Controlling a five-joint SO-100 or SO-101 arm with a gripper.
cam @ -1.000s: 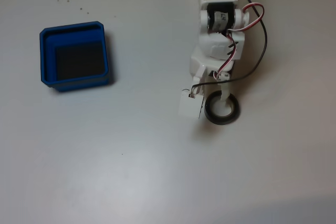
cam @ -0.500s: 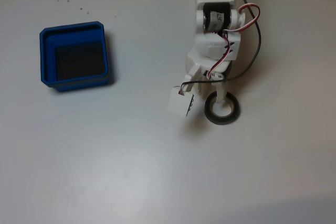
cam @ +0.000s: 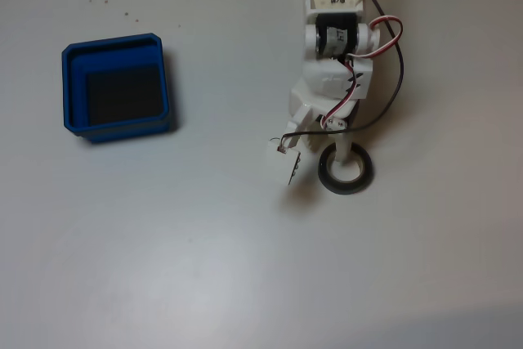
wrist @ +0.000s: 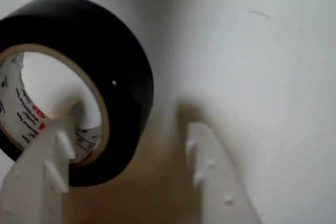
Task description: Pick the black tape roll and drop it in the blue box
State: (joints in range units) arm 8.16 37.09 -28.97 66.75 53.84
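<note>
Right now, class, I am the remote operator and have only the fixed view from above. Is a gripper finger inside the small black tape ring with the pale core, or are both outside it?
Observer: In the wrist view, one white plastic finger reaches into the hole of the black tape roll. The other finger is outside it.
Operator: Is the outer one pressing on the roll?
Observer: No. A strip of shadowed table separates it from the roll's black outer wall, so the gripper is open.
Operator: Any marks on the core?
Observer: Its pale inner face carries small printed lettering and a red mark.
</note>
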